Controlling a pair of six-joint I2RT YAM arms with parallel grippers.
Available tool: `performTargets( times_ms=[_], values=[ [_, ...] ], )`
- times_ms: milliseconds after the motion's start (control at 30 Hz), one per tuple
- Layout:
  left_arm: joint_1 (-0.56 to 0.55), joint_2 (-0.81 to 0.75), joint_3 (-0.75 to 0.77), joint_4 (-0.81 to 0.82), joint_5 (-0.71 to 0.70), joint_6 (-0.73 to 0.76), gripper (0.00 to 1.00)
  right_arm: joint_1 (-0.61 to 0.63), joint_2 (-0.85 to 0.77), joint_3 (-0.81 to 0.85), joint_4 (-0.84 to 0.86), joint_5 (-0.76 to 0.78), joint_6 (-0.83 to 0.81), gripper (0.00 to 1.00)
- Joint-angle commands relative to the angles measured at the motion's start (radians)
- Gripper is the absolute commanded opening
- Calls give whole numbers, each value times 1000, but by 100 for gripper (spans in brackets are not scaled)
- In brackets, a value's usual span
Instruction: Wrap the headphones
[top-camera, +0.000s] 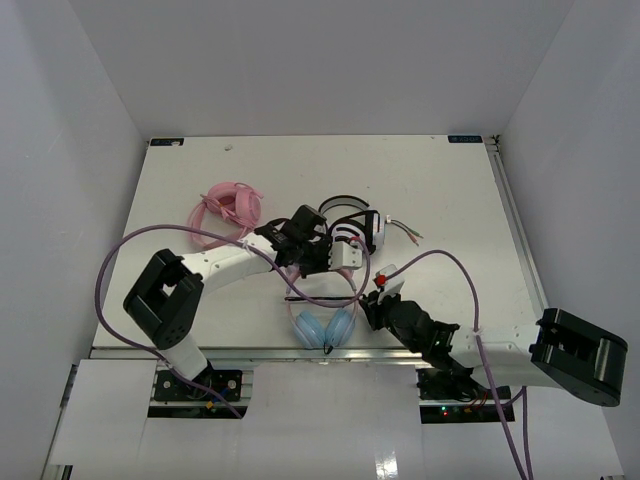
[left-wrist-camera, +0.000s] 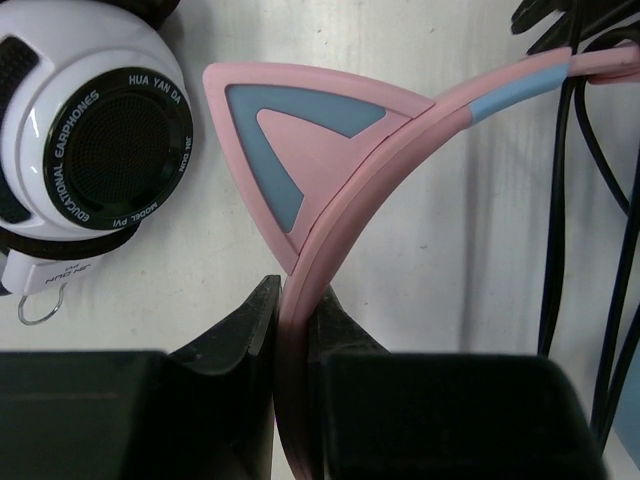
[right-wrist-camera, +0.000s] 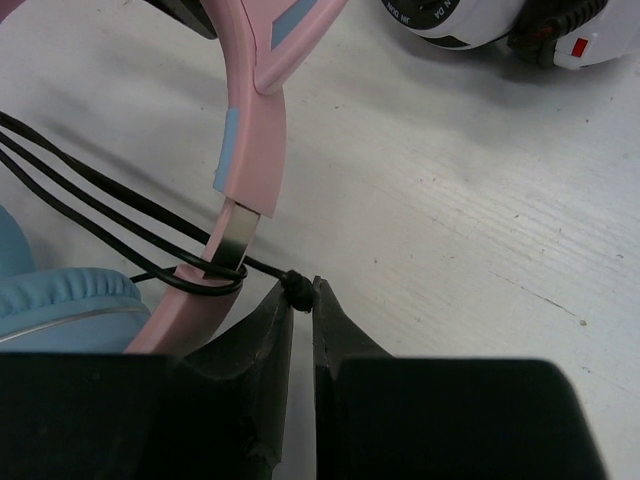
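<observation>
Headphones (top-camera: 325, 327): left end effector (left-wrist-camera: 295, 290) clamps headband (left-wrist-camera: 390, 175), right end effector (right-wrist-camera: 300, 288) pinches cable (right-wrist-camera: 268, 268).

Top external: overhead, far, looking straight down; the headphones (top-camera: 325, 328) sit near centre. Left wrist, right wrist: low, very close against the headphones; both views share the pink headband (left-wrist-camera: 350, 220).

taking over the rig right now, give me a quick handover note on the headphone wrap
Left gripper: shut on the pink headband, below a cat ear.
Right gripper: shut on the thin dark cable, beside the metal slider.
Headphones: between the arms, blue ear cups nearest the bases.
Done: cable looped around the slider.
Left: probably more winding; free length not visible.
</observation>
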Motion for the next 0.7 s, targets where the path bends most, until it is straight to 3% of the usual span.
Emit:
performTargets(
  times_ms=[0, 400, 667],
  values=[
    [42, 37, -36, -72, -100, 43, 0, -54, 72, 31, 122, 48, -18, 8],
    [107, 53, -70, 9, -193, 63, 0, -92, 332, 156, 256, -21, -58, 8],
    [144, 60, -70, 45, -251, 67, 0, -106, 407, 213, 257, -16, -85, 8]
  ],
)
